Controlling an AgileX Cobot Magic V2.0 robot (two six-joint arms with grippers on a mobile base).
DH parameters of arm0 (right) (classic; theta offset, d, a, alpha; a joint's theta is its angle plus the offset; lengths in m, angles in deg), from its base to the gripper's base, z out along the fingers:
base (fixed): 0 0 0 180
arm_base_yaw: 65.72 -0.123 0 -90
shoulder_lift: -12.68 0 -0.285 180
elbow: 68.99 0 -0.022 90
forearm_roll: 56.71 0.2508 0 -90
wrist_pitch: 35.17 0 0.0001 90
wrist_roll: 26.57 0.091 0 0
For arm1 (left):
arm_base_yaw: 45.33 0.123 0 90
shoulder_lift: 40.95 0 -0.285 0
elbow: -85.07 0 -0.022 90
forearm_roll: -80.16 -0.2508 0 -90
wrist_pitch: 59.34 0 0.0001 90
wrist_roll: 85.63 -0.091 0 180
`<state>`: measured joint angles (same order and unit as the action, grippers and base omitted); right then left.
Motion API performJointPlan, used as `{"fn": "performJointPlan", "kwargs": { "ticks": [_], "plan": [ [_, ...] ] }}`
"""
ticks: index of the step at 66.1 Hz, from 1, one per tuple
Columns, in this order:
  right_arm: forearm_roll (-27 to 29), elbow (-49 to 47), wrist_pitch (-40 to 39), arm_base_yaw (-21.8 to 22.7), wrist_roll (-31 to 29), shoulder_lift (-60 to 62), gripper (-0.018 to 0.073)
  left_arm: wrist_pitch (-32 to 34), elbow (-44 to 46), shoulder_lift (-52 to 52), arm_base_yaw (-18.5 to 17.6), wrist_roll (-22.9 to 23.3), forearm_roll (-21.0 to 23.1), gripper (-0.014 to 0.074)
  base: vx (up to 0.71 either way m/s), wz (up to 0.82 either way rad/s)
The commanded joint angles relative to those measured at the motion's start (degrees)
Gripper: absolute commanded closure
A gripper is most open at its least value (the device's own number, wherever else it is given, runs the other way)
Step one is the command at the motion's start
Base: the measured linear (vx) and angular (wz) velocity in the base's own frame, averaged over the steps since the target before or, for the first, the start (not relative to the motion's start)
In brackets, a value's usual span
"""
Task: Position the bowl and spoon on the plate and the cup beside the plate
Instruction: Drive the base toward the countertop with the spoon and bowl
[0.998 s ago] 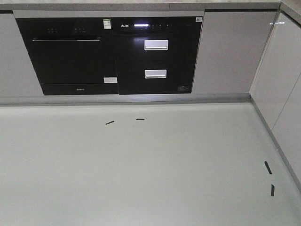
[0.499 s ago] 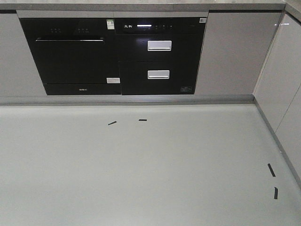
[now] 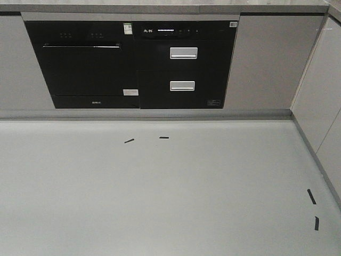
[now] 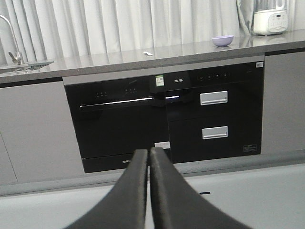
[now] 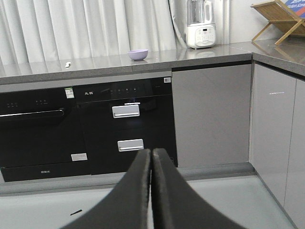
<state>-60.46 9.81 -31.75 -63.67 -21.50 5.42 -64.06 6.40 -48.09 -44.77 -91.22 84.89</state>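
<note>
The grey surface (image 5: 214, 51) runs across above the black oven fronts (image 5: 43, 129), well ahead of both my arms. On it the bowl (image 5: 138, 54) stands upright, almost straight ahead of my right end effector (image 5: 151, 151) and far off to the right of my left end effector (image 4: 148, 151), so I judge the right arm suits it. The small pale spoon (image 4: 147, 53) lies dead ahead of the left one, its long axis too small to read. Both end effectors are pressed closed, holding nothing. Plate and cup are out of view.

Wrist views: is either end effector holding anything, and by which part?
Nothing is held. The left end effector and right end effector are both shut with nothing between them.
</note>
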Motion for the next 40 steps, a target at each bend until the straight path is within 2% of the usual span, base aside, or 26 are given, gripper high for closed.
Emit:
{"fn": "performJointPlan", "kwargs": {
  "ticks": [1,40],
  "plan": [
    [-0.19,0.91,-4.36,0.21,0.07,0.78,0.0564,3.94,-1.72,0.85,0.00,0.51,0.49,0.0602,0.05,0.06],
    [-0.19,0.91,-4.42,0.21,0.07,0.78,0.0564,3.94,-1.72,0.85,0.00,0.51,0.49,0.0602,0.07,0.01]
  ]
}}
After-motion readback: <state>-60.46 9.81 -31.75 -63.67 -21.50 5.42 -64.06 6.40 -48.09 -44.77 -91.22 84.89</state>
